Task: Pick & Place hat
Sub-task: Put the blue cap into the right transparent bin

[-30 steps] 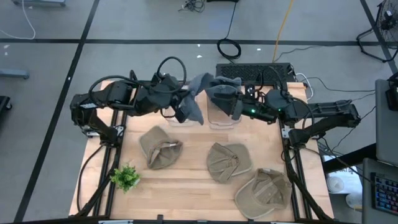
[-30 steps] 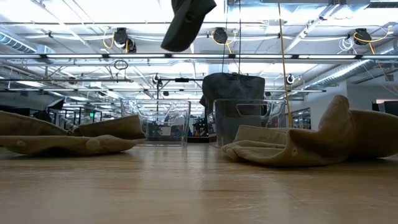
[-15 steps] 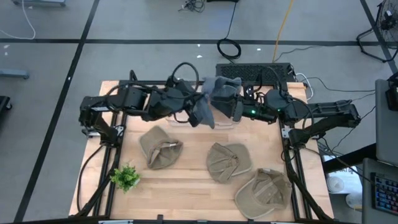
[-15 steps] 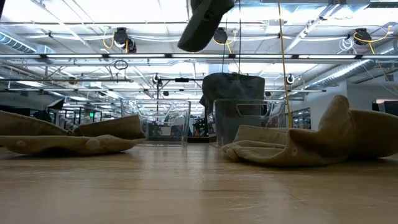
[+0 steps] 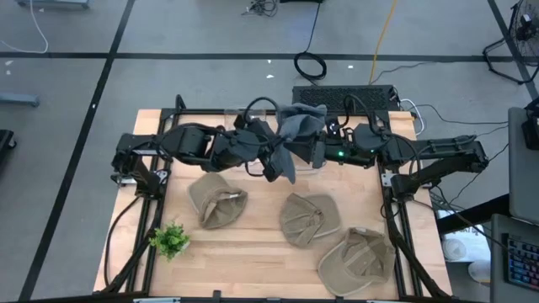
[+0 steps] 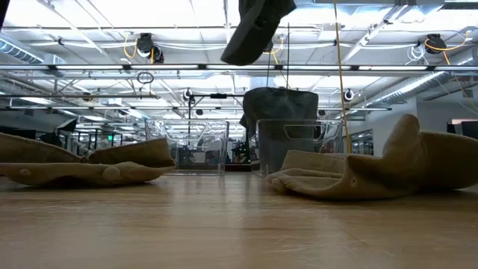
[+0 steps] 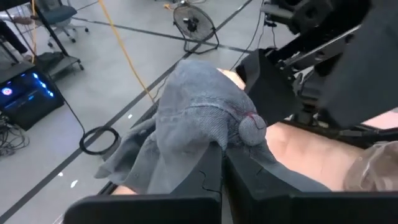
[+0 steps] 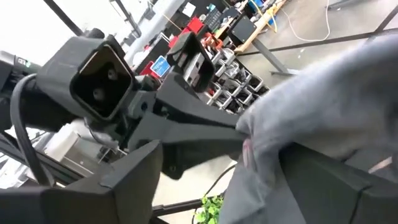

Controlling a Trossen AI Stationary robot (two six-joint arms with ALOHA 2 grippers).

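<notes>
Carry step: grey hat is gripped by left gripper only, apparently, near tabletop's far edge. Closing right gripper on it, then opening left gripper, is called for next.

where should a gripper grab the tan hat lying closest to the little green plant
Take the tan hat by the raised fold near its middle, coming straight down from above. It lies flat and crumpled on the table, so its edges hug the wood and only that ridge offers something to pinch.

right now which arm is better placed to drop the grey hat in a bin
Left, likely: the left gripper is shut on the grey hat, raised near the bins; the right gripper waits beside it.
</notes>
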